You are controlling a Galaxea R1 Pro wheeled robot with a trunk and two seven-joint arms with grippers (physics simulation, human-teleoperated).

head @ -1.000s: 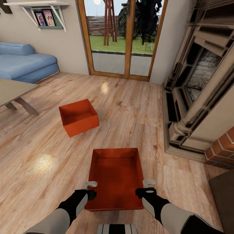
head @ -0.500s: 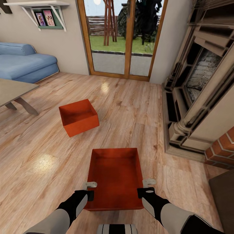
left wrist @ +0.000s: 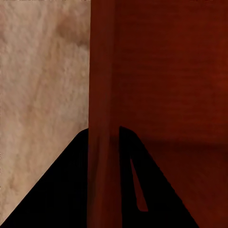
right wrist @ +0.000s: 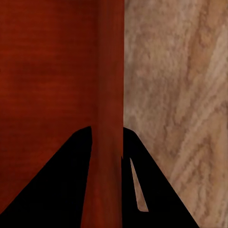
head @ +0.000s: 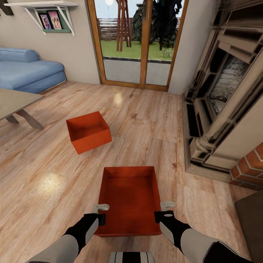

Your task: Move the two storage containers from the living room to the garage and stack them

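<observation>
- We've got our left gripper point(head: 99, 213) pinching one side wall of the near orange-red open plastic bin point(head: 128, 199) and our right gripper point(head: 164, 212) clamped on the opposite wall, so it should lift level.
- The second orange-red plastic bin point(head: 88, 131) sits at 11 o'clock on the light wood plank floor point(head: 146, 120), probably next trip.

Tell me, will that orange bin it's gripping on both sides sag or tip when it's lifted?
Probably not. The near container looks like a stiff plastic box with straight walls. Each side wall sits between a pair of fingers, so it should rise level. It has nothing inside, so it is likely light.
</observation>
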